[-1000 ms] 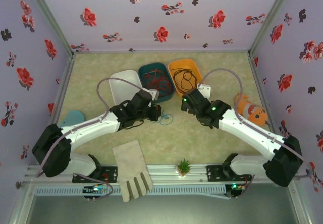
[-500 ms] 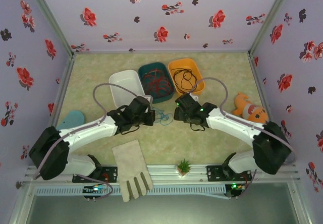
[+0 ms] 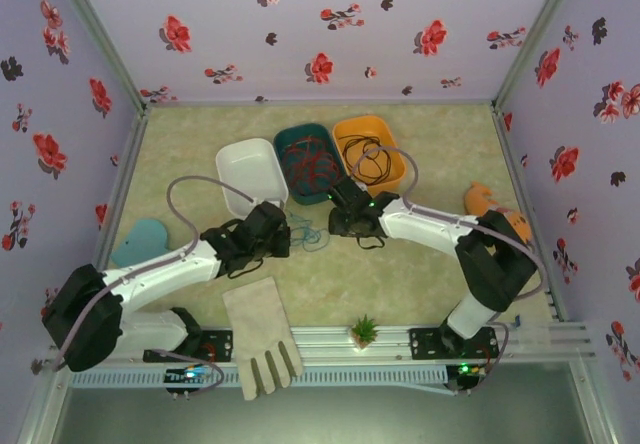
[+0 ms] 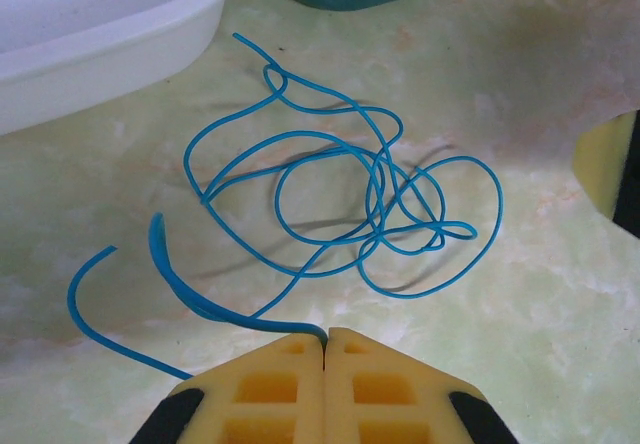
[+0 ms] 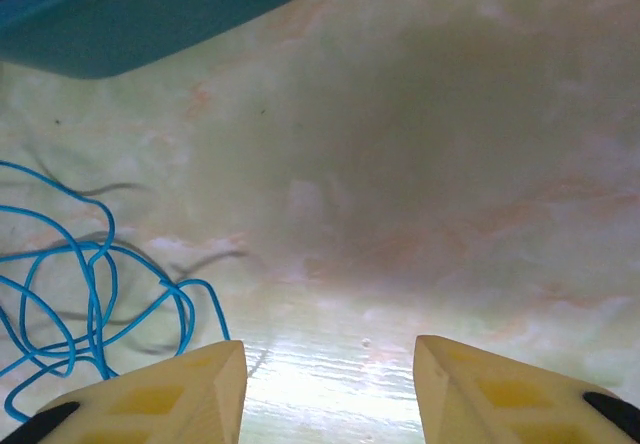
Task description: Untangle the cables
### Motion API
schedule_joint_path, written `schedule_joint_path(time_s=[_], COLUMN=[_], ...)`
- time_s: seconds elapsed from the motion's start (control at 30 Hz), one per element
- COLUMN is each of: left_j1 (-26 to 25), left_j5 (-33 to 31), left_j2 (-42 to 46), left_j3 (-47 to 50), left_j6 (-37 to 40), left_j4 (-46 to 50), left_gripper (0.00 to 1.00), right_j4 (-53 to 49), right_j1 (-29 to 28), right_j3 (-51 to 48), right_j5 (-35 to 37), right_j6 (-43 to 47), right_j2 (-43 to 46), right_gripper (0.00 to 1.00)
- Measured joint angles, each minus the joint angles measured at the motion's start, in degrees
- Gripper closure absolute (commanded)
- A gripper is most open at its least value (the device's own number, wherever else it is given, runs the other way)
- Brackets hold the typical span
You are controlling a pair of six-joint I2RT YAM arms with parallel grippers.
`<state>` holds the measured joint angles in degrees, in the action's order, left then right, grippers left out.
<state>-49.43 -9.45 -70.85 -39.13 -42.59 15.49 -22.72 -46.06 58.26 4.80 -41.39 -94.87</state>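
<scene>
The blue cable [image 3: 312,232] lies in loose tangled loops on the table in front of the bins; its loops [image 4: 377,194] spread out ahead of my left gripper. My left gripper [image 3: 285,234] [image 4: 325,332] is shut on one strand of it near an end. My right gripper [image 3: 336,222] [image 5: 330,349] hovers open just right of the tangle, with the blue cable [image 5: 95,304] beside its left finger and nothing between the fingers. The red cable [image 3: 312,159] lies coiled in the teal bin [image 3: 290,144]. The black cable [image 3: 368,154] lies in the orange bin [image 3: 392,169].
An empty white bin [image 3: 250,169] stands left of the teal bin, close to the tangle. A pale glove [image 3: 260,334] lies at the near edge, with a small plant [image 3: 365,329] beside it. A teal pad [image 3: 140,239] is at the left and an orange plush toy [image 3: 485,204] at the right.
My right gripper has swung left from the orange bin to the blue cable. My left gripper has drawn back toward the near left, still holding a strand.
</scene>
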Motion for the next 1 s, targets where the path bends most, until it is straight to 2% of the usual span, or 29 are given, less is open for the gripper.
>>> schedule_joint_path(time_s=[0.27, 0.53, 0.8, 1.0], left_j1=[0.00, 0.00, 0.02, 0.68], left_j5=[-0.02, -0.02, -0.48, -3.93], left_j2=[-1.88, -2.29, -2.21, 1.42], left_j3=[0.00, 0.00, 0.02, 1.05], left_j6=[-0.24, -0.42, -0.42, -0.76], left_j4=[-0.02, -0.02, 0.02, 3.34], left_gripper=[1.00, 1.00, 1.00, 1.00], right_j4=[5.31, 6.91, 8.94, 4.76], right_j1=[-0.07, -0.07, -0.07, 1.55], right_j3=[0.00, 0.04, -0.22, -4.04], right_j5=[-5.64, -7.48, -7.39, 0.13], right_j6=[0.48, 0.48, -0.63, -1.29], right_j2=[-2.56, -5.73, -6.29, 3.87], right_gripper=[0.54, 0.62, 0.99, 1.00])
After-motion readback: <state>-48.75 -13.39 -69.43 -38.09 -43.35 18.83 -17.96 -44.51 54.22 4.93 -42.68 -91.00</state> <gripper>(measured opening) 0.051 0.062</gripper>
